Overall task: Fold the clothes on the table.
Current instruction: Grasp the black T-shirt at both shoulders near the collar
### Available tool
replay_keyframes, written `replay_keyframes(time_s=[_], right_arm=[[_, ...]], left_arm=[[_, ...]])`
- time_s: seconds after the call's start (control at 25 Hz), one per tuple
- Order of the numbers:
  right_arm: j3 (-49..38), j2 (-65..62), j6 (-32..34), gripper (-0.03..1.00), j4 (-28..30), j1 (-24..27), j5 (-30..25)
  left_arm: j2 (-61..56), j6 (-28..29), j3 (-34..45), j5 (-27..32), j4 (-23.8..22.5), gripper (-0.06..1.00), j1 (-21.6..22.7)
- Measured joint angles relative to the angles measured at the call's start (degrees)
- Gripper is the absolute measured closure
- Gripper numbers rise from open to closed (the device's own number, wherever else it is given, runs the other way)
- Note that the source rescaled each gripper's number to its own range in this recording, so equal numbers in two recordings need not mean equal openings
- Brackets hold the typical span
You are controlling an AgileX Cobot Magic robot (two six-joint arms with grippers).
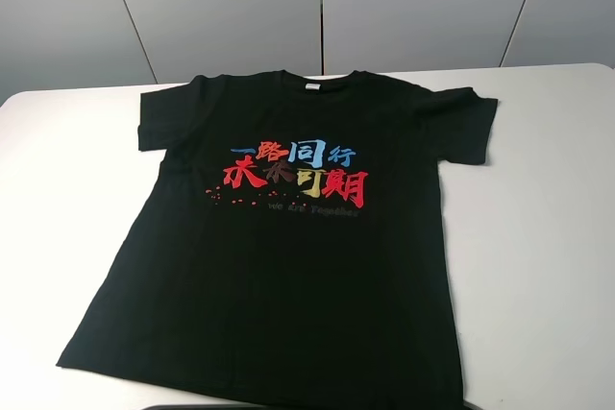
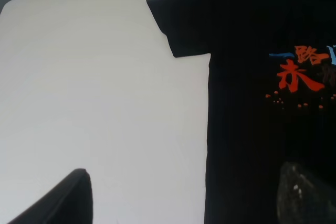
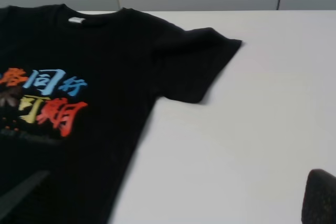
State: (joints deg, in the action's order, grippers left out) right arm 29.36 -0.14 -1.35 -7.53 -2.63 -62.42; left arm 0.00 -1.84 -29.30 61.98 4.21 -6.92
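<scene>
Right, looking down on a black short-sleeved T-shirt [image 1: 288, 276] spread flat and print-up across the middle of the white table [image 1: 548, 237]. Collar pointing to the far edge, with a small white neck label [image 1: 310, 89] showing just inside; hem down at the near edge. Spotting both sleeves fanned out, 1 to each side, with bare tabletop beyond each. Across the chest, 2 rows of Chinese characters [image 1: 293, 175] in red, blue and yellow, plus a faint line of grey text just beneath. Over to the left gripper [image 2: 186, 171]: jaws spread wide, released, gripping nothing, held over the shirt's side edge, half above bare table and half above black cloth. Same story for the right gripper [image 3: 181, 174]: jaws wide apart, empty, straddling the opposite edge of the shirt, below the sleeve. Behind the table, just grey wall panels [image 1: 221, 7]
</scene>
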Motion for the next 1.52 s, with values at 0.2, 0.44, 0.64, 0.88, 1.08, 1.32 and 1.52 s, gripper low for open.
replay_keyframes(time_s=[0.2,0.44,0.64,0.88,1.08,1.32,1.52], right_arm=[[0.0,0.0,0.0,-0.03,-1.0,0.0,0.3],[0.0,0.0,0.9,-0.03,-2.2,0.0,0.2],[2.5,6.3,-0.1,-0.03,-2.1,0.0,-3.4],[6.1,20.0,-4.6,-0.03,-2.3,0.0,-1.0],[7.1,29.8,-9.6,-0.03,-7.2,0.0,4.6],[10.4,41.9,-14.7,-0.03,-9.7,0.0,7.0],[17.6,54.2,-19.6,-0.03,-9.7,0.0,5.8]], left_arm=[[0.0,0.0,0.0,0.0,0.0,0.02,0.0],[0.0,0.0,0.0,0.0,0.0,0.02,0.0],[6.2,0.0,-3.0,0.0,0.1,0.02,0.0],[21.1,-6.5,-10.4,-1.6,1.2,0.02,0.0],[33.7,-16.4,-18.3,-1.9,5.0,0.02,0.0],[49.9,-23.8,-26.2,-1.5,5.8,0.02,0.0],[63.4,-28.5,-29.4,-1.9,5.9,0.02,0.0]])
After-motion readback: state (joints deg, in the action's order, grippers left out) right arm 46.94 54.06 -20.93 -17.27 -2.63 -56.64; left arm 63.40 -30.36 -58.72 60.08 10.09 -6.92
